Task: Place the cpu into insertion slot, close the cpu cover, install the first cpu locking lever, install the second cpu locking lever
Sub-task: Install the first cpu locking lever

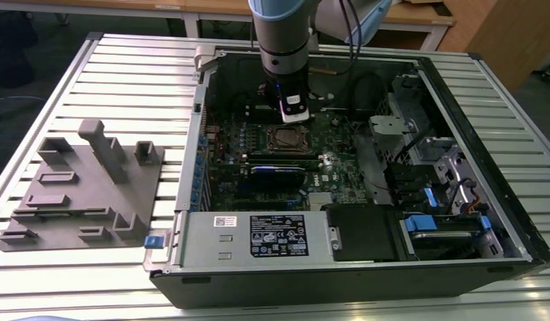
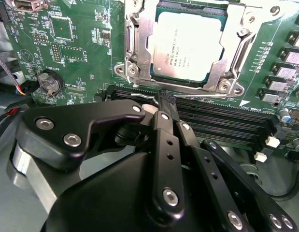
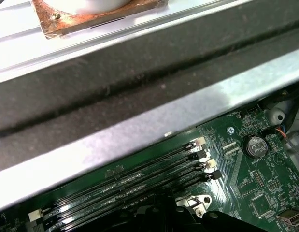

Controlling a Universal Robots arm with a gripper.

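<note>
One pincer (image 2: pixel 166 101) | your jaws are pinched narrow, tips over the memory slots (image 2: pixel 221 121) | just ahead you see the cpu (image 2: pixel 188 43) seated under the closed cpu cover (image 2: pixel 139 53)

Inside insertion slot (image 2: pixel 131 71): cpu (image 2: pixel 187 44); cpu cover (image 2: pixel 141 36) over it.

We note even overhead light in the exterior view: the slatted table (image 1: pixel 105 73) glares white, while the computer case (image 1: pixel 346 284) interior is shaded. In the second wrist view the chip (image 2: pixel 188 43) is sharp. In the first wrist view the case wall is blurred.
</note>
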